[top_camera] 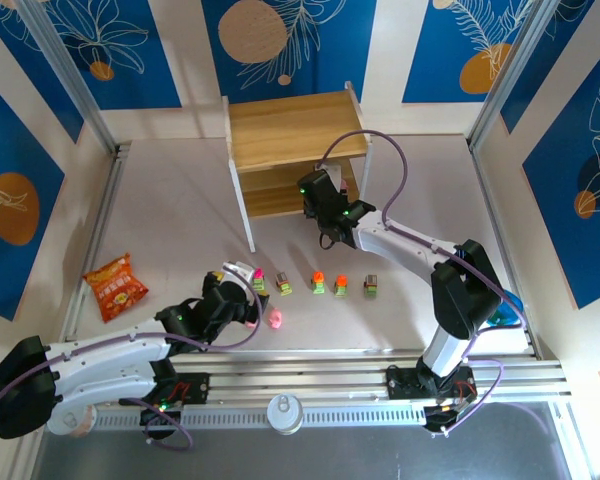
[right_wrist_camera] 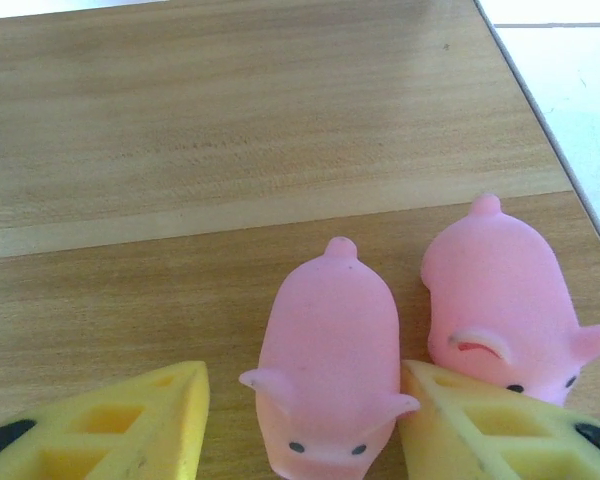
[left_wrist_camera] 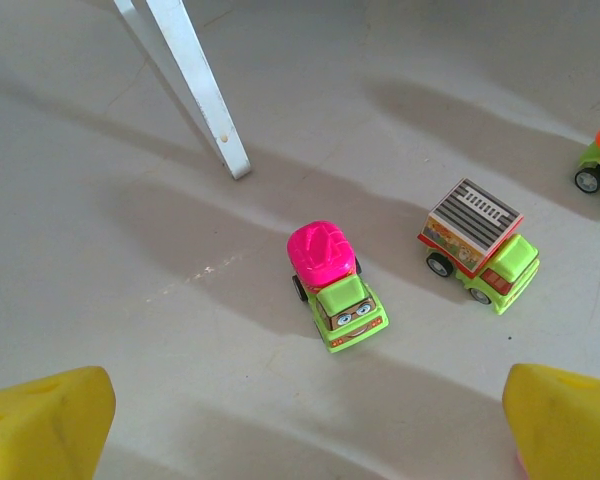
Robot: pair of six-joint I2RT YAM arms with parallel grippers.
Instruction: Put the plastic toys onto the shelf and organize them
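The shelf [top_camera: 295,120] stands at the back of the table. My right gripper [top_camera: 315,205] reaches into its lower tier. In the right wrist view two pink figurines lie side by side on the shelf board [right_wrist_camera: 230,130]. One pink figurine [right_wrist_camera: 330,370] lies between my right gripper's [right_wrist_camera: 305,430] open fingers; the left finger stands apart from it and the right finger touches its ear. The other figurine [right_wrist_camera: 495,295] lies just outside the right finger. My left gripper [left_wrist_camera: 305,420] hangs wide open over a magenta-topped car [left_wrist_camera: 335,285], holding nothing.
Several little cars stand in a row [top_camera: 319,283] on the table in front of the shelf, with a pink figurine [top_camera: 275,320] nearer the arms. A white shelf leg [left_wrist_camera: 195,85] stands just beyond the magenta-topped car. An orange snack bag [top_camera: 115,285] lies at the left.
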